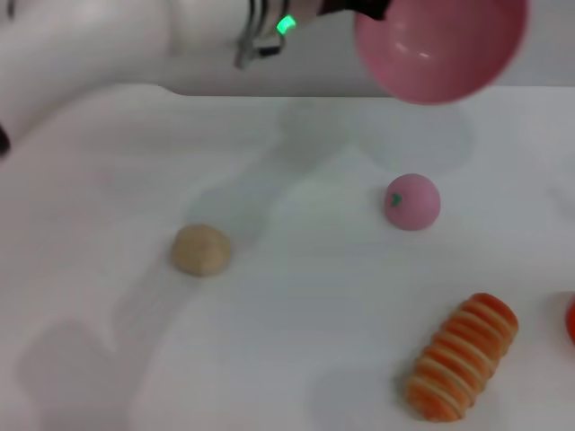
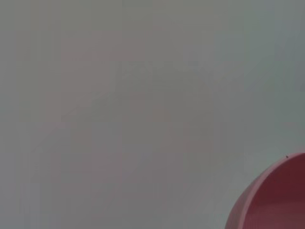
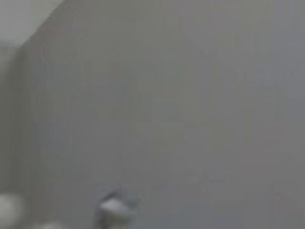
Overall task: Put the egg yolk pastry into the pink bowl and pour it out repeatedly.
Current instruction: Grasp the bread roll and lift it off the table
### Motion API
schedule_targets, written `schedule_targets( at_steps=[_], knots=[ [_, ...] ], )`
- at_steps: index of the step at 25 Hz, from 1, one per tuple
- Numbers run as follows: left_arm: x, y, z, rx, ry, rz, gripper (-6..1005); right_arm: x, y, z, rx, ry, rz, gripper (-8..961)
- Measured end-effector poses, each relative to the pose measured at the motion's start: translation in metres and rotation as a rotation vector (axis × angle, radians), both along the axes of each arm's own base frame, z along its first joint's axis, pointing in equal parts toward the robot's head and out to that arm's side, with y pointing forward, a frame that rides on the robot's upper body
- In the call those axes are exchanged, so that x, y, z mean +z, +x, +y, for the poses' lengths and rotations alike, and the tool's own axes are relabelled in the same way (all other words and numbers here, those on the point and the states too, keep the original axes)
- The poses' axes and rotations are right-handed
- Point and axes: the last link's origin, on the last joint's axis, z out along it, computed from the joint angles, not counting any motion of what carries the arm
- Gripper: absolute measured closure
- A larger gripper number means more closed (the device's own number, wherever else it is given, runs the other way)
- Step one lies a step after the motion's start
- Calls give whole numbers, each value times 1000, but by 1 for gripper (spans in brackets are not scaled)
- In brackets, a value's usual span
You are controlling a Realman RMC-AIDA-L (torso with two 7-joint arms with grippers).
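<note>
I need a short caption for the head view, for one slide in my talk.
Left arm holds the pink bowl raised over the table; egg yolk pastry, pink ball and striped roll lie below.

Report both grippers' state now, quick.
Left gripper: carries the pink bowl raised above the table; its fingers are hidden.
Right gripper: not in view.

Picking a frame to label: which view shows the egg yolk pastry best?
The head view. The egg yolk pastry sits whole and unblocked on the white table, apart from the lifted pink bowl. The left wrist view shows only a slice of the bowl, no pastry. The right wrist view shows none of it either.
</note>
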Motion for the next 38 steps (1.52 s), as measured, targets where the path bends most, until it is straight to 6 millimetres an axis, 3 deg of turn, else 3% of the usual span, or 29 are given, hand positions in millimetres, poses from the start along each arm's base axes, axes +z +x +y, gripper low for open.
schedule_targets(
  at_steps=[8,12,16,20,26,33,38],
  knots=[
    [47,-26,26,192,-74,0,930,-24,-74,1,138,-385,-296,399],
    [71,-48,31,269,-79,-1,930,-53,-107,7,119,-606,-556,403],
    [80,-67,29,320,-91,5,930,-89,-126,21,96,-749,-750,408],
    [84,-89,26,375,-96,4,929,-126,-134,39,64,-849,-859,412],
    [103,-119,26,449,-52,-25,929,-181,-131,67,1,-920,-886,418],
    [128,-150,25,520,11,-58,928,-215,-126,84,-66,-841,-904,426],
    [130,-164,21,551,16,-60,928,-235,-120,100,-131,-747,-874,431]
  ],
)
